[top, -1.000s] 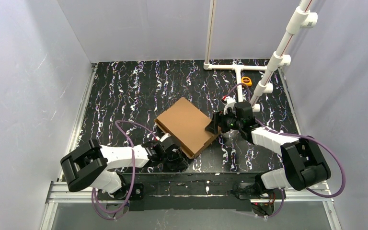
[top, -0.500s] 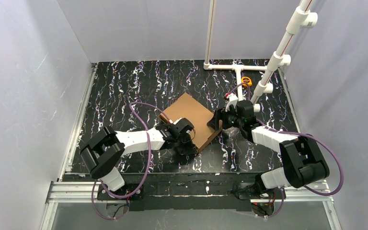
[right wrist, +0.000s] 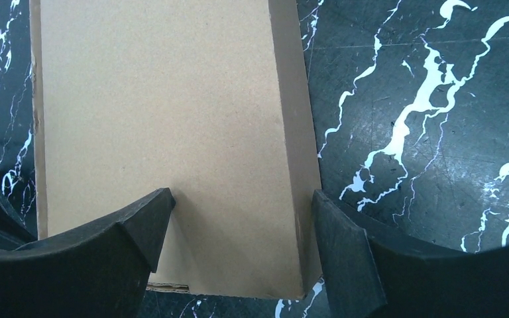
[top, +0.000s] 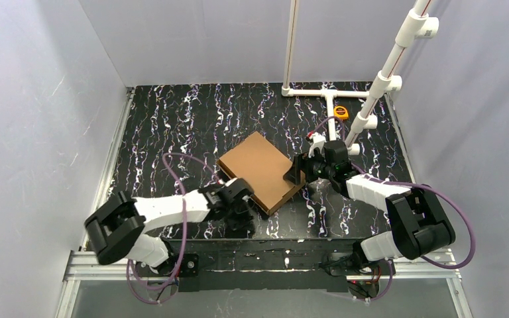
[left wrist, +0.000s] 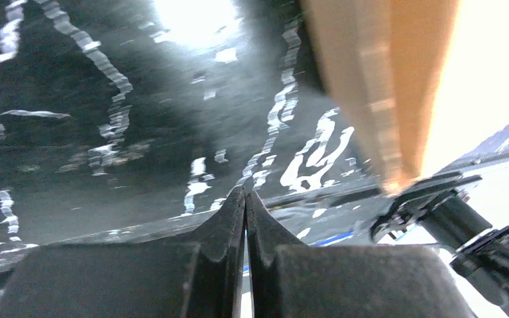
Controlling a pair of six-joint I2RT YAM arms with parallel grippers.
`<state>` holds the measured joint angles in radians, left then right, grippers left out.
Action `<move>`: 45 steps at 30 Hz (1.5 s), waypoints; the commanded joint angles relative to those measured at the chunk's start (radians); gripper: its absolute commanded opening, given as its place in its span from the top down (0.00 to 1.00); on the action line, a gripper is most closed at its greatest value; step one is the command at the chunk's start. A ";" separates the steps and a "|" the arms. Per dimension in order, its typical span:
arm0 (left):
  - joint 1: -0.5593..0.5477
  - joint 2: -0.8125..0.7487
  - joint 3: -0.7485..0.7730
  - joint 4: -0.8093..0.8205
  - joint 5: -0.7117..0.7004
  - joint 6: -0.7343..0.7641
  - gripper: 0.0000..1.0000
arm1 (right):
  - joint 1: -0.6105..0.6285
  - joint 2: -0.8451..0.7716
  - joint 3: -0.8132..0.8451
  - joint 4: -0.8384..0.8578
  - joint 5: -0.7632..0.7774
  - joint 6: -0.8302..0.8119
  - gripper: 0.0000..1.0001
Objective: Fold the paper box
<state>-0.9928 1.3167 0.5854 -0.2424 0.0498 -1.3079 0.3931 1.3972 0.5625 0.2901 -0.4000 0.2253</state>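
Black table [top: 172,119], grey walls [top: 40,99], paper box [top: 258,169]

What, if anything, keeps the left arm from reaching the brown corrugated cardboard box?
Likely nothing, so yes: the shut left gripper sits by the brown cardboard box, near its corner, marbled table between.
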 commanded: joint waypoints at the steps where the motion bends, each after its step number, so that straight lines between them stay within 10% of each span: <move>1: -0.010 0.201 0.349 -0.088 -0.036 0.081 1.00 | 0.001 0.025 0.002 -0.028 -0.008 0.008 0.15; 5: 0.009 0.465 0.708 -0.262 -0.076 0.106 1.00 | 0.005 0.022 0.002 -0.028 -0.014 0.006 0.15; 10: 0.010 0.455 0.756 -0.258 -0.102 0.079 1.00 | 0.006 0.019 0.003 -0.031 -0.011 0.003 0.15; 22: 0.061 -0.009 0.182 -0.103 -0.078 0.240 1.00 | 0.006 0.006 0.014 -0.038 0.003 -0.021 0.13; 29: 0.414 -0.160 -0.045 -0.006 -0.010 0.313 1.00 | 0.005 0.007 0.016 -0.038 -0.003 -0.025 0.13; 36: 0.639 0.103 0.149 0.023 0.031 0.402 1.00 | 0.006 0.008 0.017 -0.038 -0.009 -0.027 0.13; 45: 0.639 0.478 0.476 0.271 0.296 0.455 1.00 | 0.007 0.025 0.022 -0.048 -0.016 -0.039 0.13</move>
<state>-0.3313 1.7485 0.9421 -0.0662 0.2214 -0.9138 0.3996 1.4071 0.5701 0.2844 -0.4107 0.2039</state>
